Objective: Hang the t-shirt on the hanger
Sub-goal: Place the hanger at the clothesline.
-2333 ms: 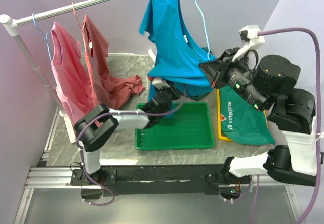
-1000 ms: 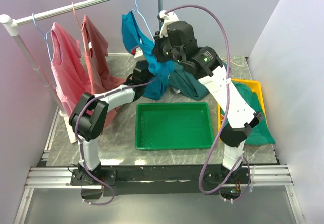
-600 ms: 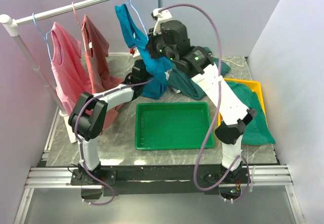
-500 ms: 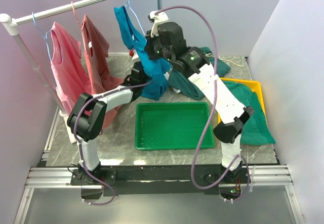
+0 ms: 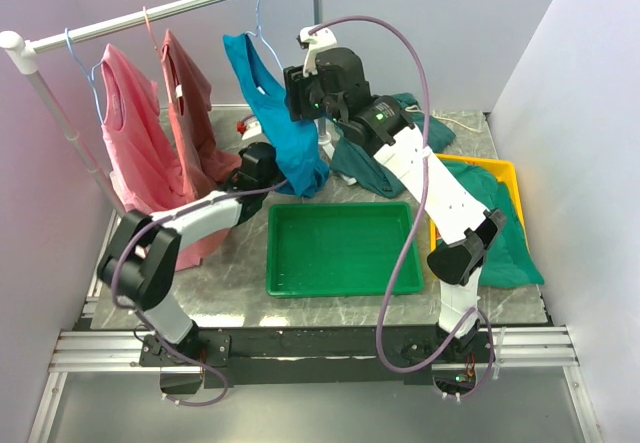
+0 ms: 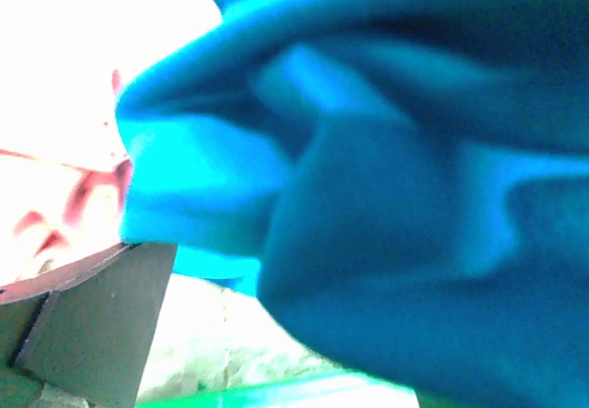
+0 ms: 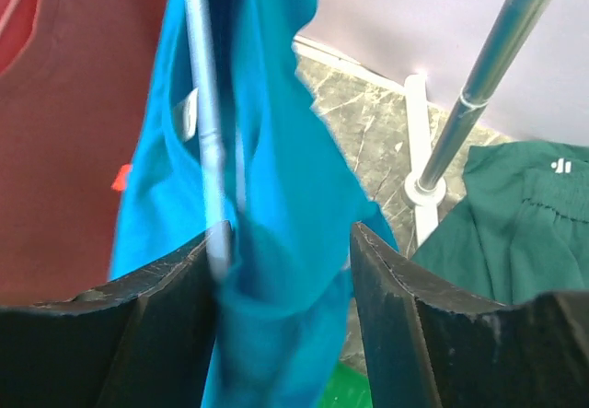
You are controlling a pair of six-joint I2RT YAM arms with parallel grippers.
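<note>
Table (image 5: 240, 273): grey marble | tray (image 5: 340, 289): green | walls (image 5: 450, 23): lilac | rail (image 5: 200, 1): silver

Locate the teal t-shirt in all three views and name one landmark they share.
Top external: the t-shirt hangs from the rail, upper centre, right of the pink tops.
Left wrist: blurred and close, it fills most of the frame.
Right wrist: centre, it shows between the right claw's fingers.
Shared landmark: the green tray, a sliver at the bottom edge of both wrist views.
</note>
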